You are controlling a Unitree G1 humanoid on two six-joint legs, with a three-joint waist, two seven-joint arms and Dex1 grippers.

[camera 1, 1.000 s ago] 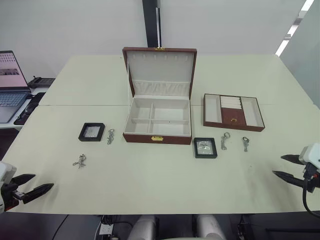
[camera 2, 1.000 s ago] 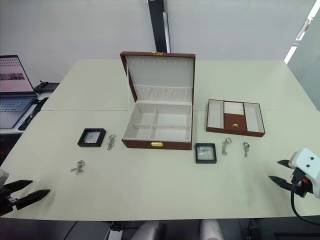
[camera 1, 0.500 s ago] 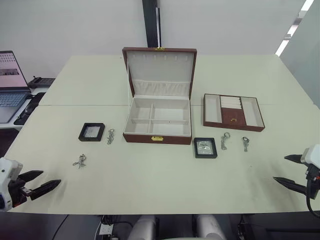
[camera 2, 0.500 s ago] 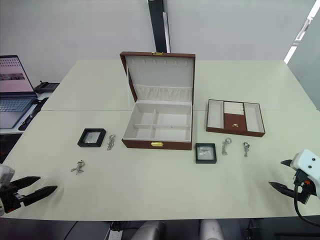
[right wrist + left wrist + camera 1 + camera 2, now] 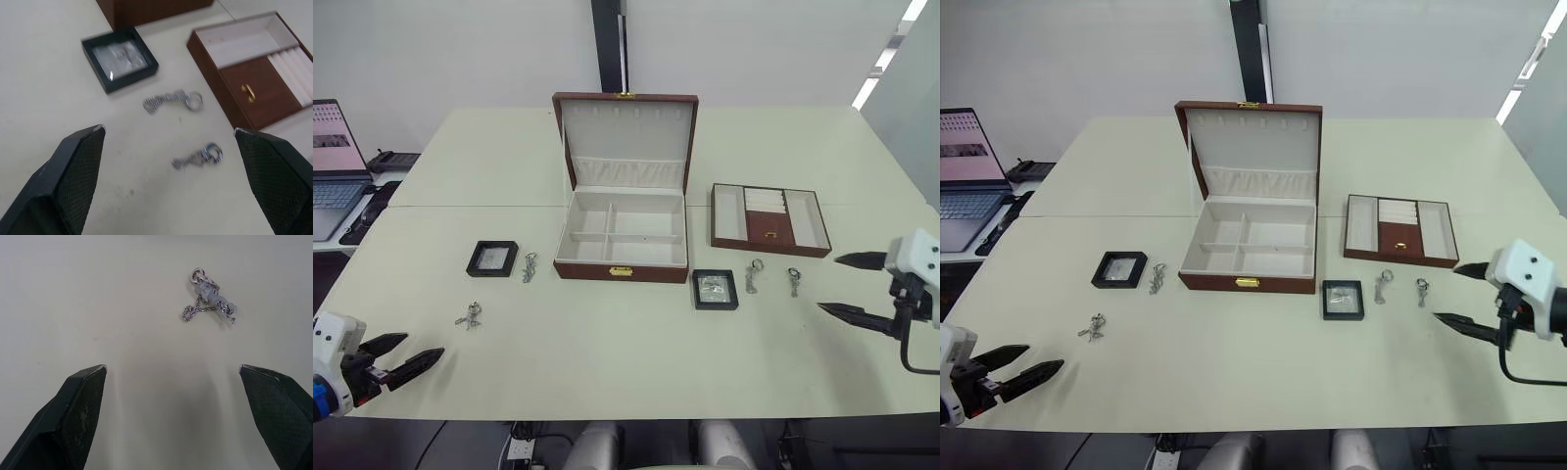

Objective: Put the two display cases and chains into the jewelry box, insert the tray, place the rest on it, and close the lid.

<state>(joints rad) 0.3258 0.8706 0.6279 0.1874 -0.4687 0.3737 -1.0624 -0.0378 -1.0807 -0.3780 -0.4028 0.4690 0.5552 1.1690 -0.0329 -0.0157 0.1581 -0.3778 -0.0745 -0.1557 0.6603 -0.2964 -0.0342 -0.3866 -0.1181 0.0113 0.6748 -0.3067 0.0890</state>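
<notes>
The big reddish-brown wooden jewelry box [image 5: 622,235] sat in the middle of the pale surface [image 5: 607,362]. Its lid [image 5: 626,142] stood up at the back, and its cream spaces inside were bare. To its right lay the shallow reddish-brown tray [image 5: 770,219] with a small gold pull.

One small square black-framed display case [image 5: 493,258] lay left of the box, with a little silver chain [image 5: 530,266] just beside it. Another tangled silver chain [image 5: 209,301] lay nearer the front on that side. The second black display case [image 5: 716,290] lay near the box's front right corner. Two small silver trinkets with rings [image 5: 172,101] [image 5: 198,156] lay between that case and the tray's front.

The left claw [image 5: 399,356] hung at the front left edge, its black fingers spread apart and holding nothing. The right claw [image 5: 850,286] hung at the right side near the trinkets, also spread wide and holding nothing.

A laptop [image 5: 333,166] sat far off to the left.
</notes>
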